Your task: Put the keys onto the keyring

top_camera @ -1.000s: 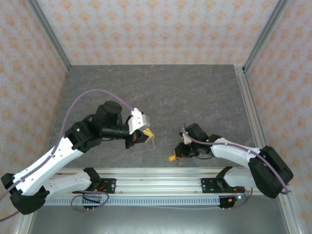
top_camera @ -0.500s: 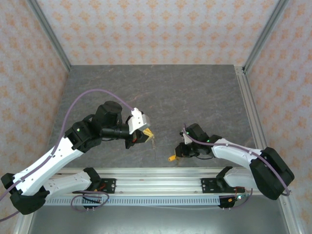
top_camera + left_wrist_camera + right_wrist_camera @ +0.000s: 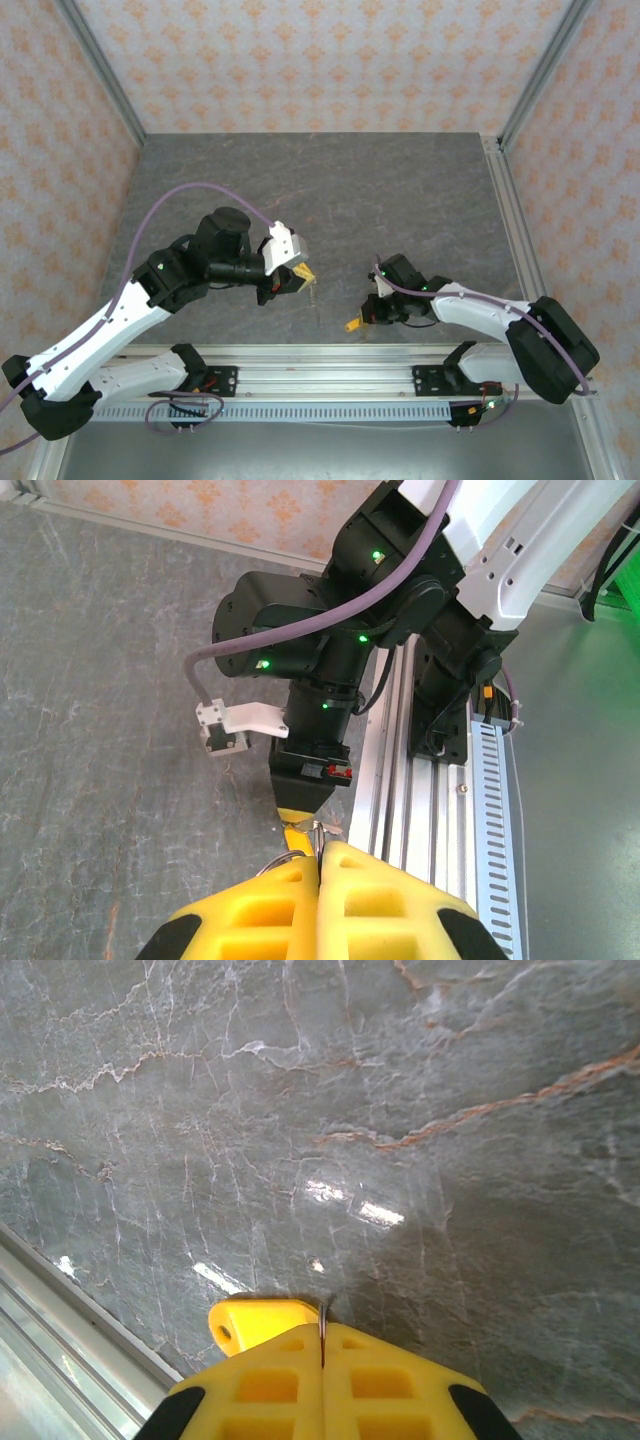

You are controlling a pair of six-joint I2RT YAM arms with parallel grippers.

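Observation:
A thin silvery keyring (image 3: 282,860) sticks out past the tips of my left gripper (image 3: 322,848), which is shut on it. In the top view this gripper (image 3: 303,274) hovers left of centre with the keyring (image 3: 313,291) dangling below it. My right gripper (image 3: 322,1342) is shut on a small key. The key's metal blade (image 3: 322,1322) is pinched between the yellow pads, and its yellow head (image 3: 252,1322) pokes out to the left, low over the table. In the top view the key (image 3: 352,324) shows at the right gripper (image 3: 367,317), a short way right of the ring.
The grey marble table (image 3: 330,190) stretches back to patterned walls. An aluminium rail (image 3: 320,355) runs along the near edge, close under both grippers. In the left wrist view the right arm's black wrist (image 3: 320,660) faces me, with the rail (image 3: 400,770) beside it.
My right gripper's jaws have closed the last bit onto the key. Both arms have stayed nearly where they were.

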